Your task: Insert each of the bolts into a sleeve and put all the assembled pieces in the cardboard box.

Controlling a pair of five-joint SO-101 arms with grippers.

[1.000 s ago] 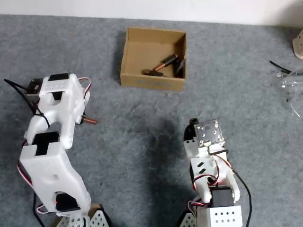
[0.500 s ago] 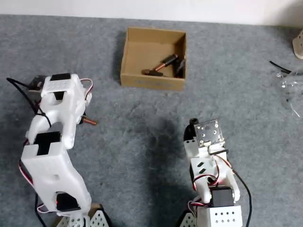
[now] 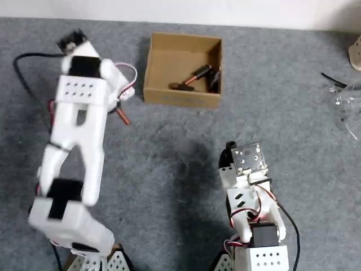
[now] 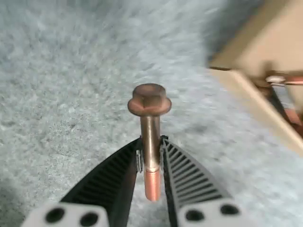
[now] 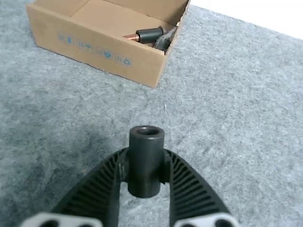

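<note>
Grey carpet (image 3: 169, 147) is covering the table; the left gripper (image 4: 151, 142) is clamping a bolt (image 4: 149, 118) by its shank beside the cardboard box (image 3: 181, 97), while the right gripper (image 5: 146, 154) is squeezing a sleeve (image 5: 145, 177), bore outward, seemingly awaiting insertion

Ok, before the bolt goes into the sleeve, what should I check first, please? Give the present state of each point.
1. bolt gripped by left pincer: ok, shut on the shank.
2. sleeve gripped by right pincer: ok.
3. Sleeve opening clear: ok, the open end faces away from the pincer.
4. Bolt lined up with sleeve: not ok, the bolt is beside the cardboard box, well away from the sleeve.
5. Room in the box: ok, assembled pieces lie at one side.
</note>
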